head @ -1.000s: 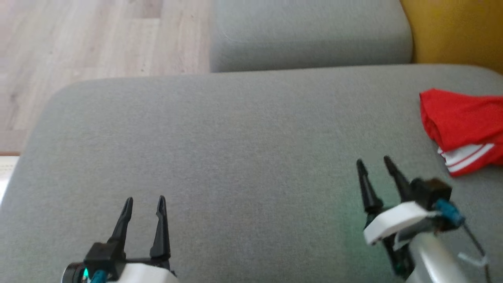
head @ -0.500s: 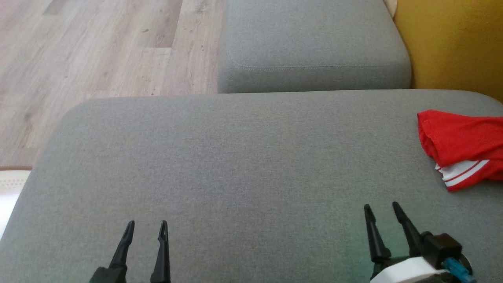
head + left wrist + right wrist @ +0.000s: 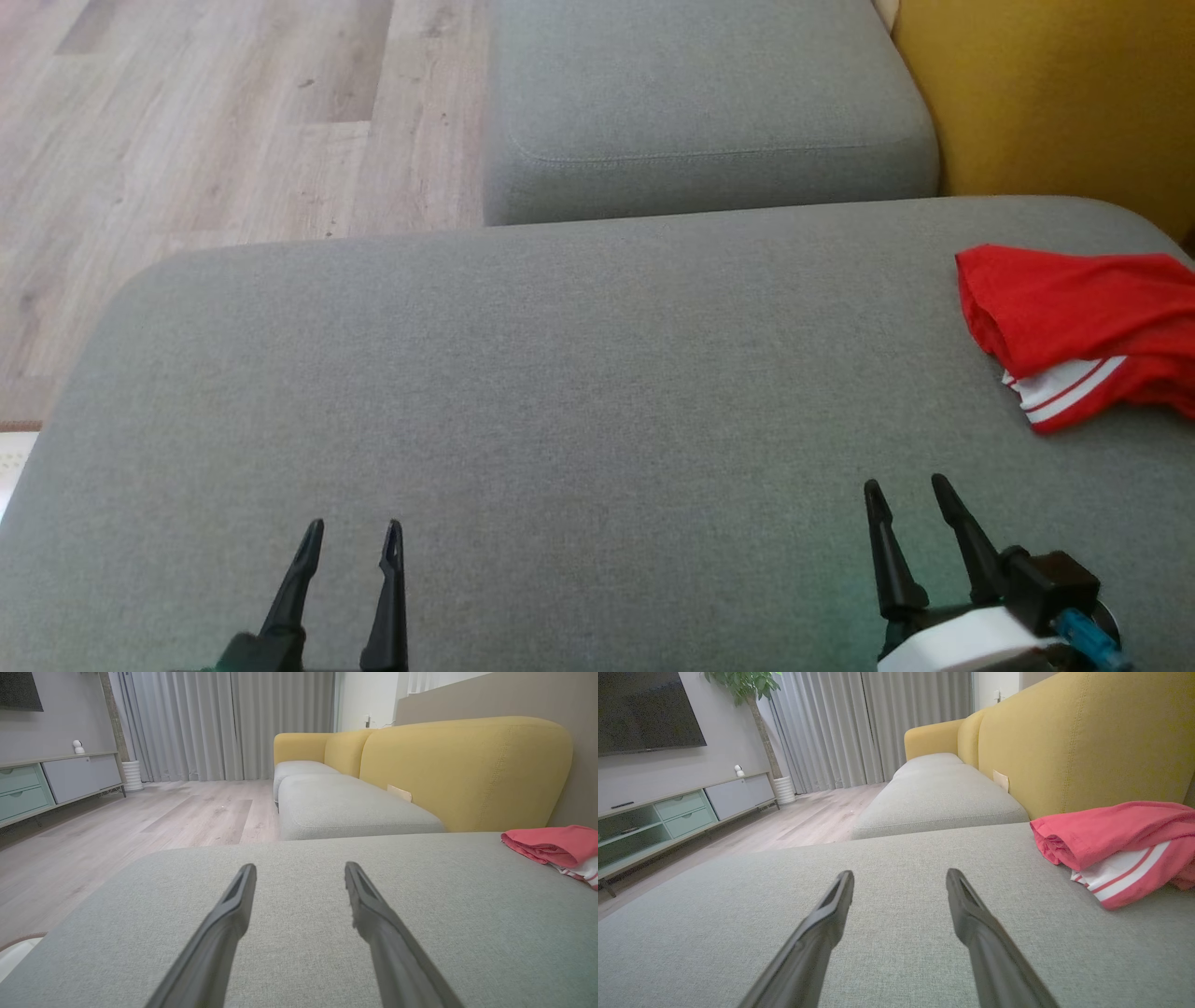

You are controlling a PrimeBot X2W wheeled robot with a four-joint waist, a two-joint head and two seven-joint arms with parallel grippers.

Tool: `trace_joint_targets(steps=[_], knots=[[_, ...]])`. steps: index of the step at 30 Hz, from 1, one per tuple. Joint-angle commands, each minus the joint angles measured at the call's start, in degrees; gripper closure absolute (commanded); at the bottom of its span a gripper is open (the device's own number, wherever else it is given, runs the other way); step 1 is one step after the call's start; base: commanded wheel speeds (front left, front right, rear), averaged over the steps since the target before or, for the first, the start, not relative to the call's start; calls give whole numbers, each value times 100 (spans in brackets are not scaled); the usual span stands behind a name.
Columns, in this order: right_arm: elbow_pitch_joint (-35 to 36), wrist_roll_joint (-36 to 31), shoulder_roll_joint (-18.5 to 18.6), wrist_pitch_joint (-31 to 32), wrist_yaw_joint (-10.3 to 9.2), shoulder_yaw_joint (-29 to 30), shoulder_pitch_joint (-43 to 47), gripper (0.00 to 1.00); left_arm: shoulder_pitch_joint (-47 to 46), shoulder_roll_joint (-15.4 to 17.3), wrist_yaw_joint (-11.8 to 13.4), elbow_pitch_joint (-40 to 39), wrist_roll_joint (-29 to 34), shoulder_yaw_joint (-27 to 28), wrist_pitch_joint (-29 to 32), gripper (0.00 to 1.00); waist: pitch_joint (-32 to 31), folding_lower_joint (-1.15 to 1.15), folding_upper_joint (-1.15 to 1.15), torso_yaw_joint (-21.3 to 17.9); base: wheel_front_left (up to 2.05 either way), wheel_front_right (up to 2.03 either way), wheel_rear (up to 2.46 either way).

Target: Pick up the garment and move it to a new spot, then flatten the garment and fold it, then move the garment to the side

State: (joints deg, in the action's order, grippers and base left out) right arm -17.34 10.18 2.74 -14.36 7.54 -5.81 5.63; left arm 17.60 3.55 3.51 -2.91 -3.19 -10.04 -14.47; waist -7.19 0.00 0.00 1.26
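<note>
1. Red, thin cloth with a white striped hem: the garment (image 3: 1074,322) lies in a loose, doubled-over heap at the right side of the grey seat cushion (image 3: 560,392), near the yellow backrest (image 3: 1046,93).
2. It should handle light, soft and floppy; it will likely sag and fall open when lifted; nothing about it looks fragile.
3. The best hold, I judge, is the rolled left edge or the striped hem, pinching all layers together.
4. The left gripper (image 3: 356,527) and right gripper (image 3: 906,485) hover over the cushion, fingers spread wide, carrying nothing; the right one is nearer the garment, yet well apart from it.
5. The cushion's middle and left offer broad room for spreading; its rounded left edge drops to the wooden floor (image 3: 187,121); the backrest hems in the right.
</note>
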Motion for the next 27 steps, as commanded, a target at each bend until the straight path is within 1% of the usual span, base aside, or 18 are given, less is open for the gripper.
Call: trace_joint_targets(steps=[1,6,7,10,27], knots=[[198,36,15,-63,-5,-140,-160,0,-257,-63,-18,-185,32,193,-52,0,7,0,0,-13,0,0,0],[186,26,14,-63,-5,-146,-169,0,-254,-65,-10,-111,38,196,-52,0,42,0,0,-62,0,0,0],[-20,0,0,0,0,0,1,100,0,-2,1,81,-3,-7,1,100,40,0,0,-61,0,0,0],[-281,8,0,10,0,-2,87,100,53,-4,1,387,-12,-40,29,100,43,0,0,-64,0,0,0],[-192,1175,46,244,-1,105,-81,100,-265,60,-140,547,-1307,93,229,100,138,0,0,-73,0,0,0]])
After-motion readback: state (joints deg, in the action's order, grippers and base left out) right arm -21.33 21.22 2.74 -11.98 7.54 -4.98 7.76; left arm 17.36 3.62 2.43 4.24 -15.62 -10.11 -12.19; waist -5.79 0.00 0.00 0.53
